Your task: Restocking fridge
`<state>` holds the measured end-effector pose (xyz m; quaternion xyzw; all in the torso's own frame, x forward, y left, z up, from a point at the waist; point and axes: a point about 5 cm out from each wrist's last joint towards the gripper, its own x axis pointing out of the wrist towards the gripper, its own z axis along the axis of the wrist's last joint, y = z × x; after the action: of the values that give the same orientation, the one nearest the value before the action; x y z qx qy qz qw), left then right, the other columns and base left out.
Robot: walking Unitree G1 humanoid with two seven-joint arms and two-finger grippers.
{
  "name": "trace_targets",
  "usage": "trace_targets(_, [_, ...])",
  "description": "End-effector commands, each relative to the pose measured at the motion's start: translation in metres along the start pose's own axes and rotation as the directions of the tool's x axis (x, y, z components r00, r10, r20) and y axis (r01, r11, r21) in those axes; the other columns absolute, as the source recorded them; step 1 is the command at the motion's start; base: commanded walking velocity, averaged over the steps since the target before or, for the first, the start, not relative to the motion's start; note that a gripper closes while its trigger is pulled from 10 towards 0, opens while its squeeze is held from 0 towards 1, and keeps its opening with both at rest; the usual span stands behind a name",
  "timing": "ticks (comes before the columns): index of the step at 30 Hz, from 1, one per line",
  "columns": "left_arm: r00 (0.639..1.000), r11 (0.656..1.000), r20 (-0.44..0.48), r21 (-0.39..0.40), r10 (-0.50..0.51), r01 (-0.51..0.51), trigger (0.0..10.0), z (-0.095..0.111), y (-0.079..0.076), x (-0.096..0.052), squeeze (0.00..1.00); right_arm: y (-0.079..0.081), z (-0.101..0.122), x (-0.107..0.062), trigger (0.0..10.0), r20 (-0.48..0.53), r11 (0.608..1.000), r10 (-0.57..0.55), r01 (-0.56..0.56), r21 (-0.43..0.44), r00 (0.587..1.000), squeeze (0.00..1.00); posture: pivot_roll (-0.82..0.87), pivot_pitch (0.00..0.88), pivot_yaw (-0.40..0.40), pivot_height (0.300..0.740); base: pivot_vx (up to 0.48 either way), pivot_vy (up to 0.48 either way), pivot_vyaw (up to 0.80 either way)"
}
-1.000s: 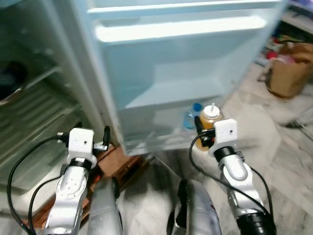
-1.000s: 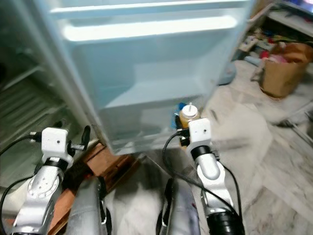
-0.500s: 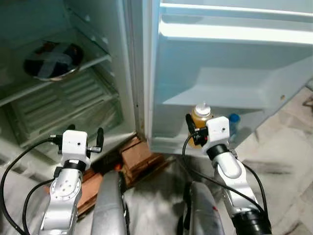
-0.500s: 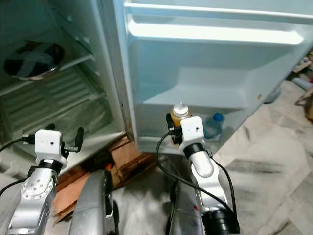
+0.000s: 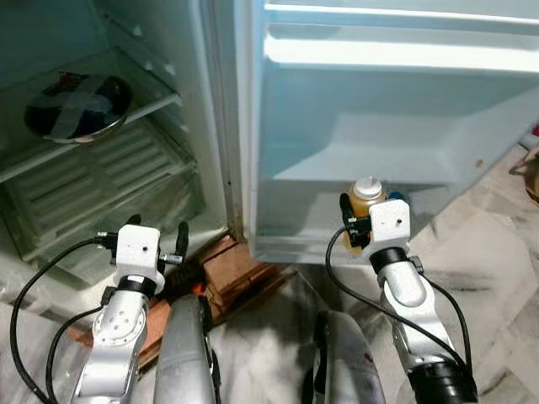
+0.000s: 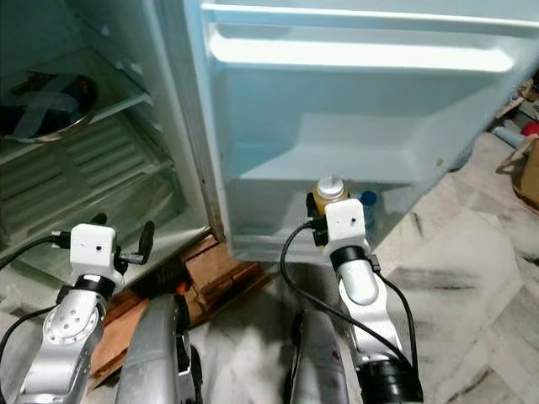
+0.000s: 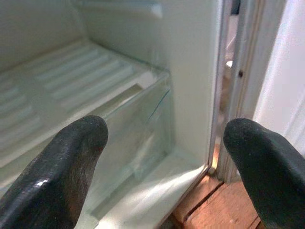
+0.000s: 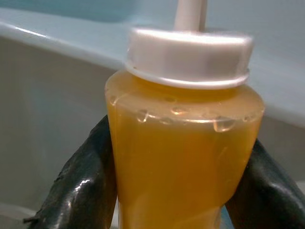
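Observation:
My right gripper [image 5: 360,220] is shut on an amber squeeze bottle [image 8: 183,143] with a white nozzle cap. It holds the bottle [image 5: 365,195] upright just in front of the lowest shelf of the open fridge door [image 5: 379,126]. A blue-capped bottle [image 6: 366,202] stands in that door shelf right behind it. My left gripper [image 5: 156,236] is open and empty, low by the fridge's bottom edge; its fingers [image 7: 62,167] frame the clear bottom drawer [image 7: 138,129] inside the fridge.
A foil-covered bowl [image 5: 76,97] sits on a glass shelf inside the fridge at the left. Wooden blocks [image 5: 227,269] lie under the fridge's front edge. A brown paper bag [image 6: 529,172] stands at the far right on the marble floor [image 5: 488,244].
The camera has swung back a little to the right. My right gripper now covers most of the blue-capped bottle behind it. Both grippers stay as they were.

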<state>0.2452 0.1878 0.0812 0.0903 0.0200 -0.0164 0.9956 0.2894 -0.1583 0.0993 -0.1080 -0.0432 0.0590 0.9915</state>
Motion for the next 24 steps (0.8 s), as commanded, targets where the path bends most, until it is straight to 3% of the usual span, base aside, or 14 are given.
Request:
trace_targets(1, [1.000,1.000,-0.011,0.000,-0.003,0.003,10.0,0.000,0.002,-0.006,0.00,-0.004,-0.004,0.000,10.0,-0.019,0.999,-0.033,0.033,-0.015,0.999,0.00,0.08,0.208,-0.032,0.583,0.000,0.000,0.00])
trace_targets(14, [1.000,1.000,-0.016,0.024,0.002,-0.002,10.0,0.011,0.016,-0.018,0.00,-0.012,-0.009,0.013,10.0,-0.056,0.997,-0.064,0.062,-0.038,0.996,0.00,0.14,0.282,-0.020,0.523,0.000,0.000,0.00])
trace_targets(22, [1.000,0.999,-0.011,0.039,0.013,-0.012,10.0,0.021,0.025,-0.030,0.00,-0.009,-0.002,0.037,10.0,-0.021,0.998,-0.010,0.009,-0.063,1.000,0.00,0.19,0.343,-0.010,0.523,0.000,0.000,0.00])
trace_targets(24, [1.000,0.999,-0.023,0.049,0.012,-0.011,10.0,0.023,0.028,-0.037,0.00,-0.008,0.007,0.051,10.0,0.014,0.996,0.009,-0.007,-0.087,1.000,0.00,0.20,0.358,-0.005,0.523,0.000,0.000,0.00])
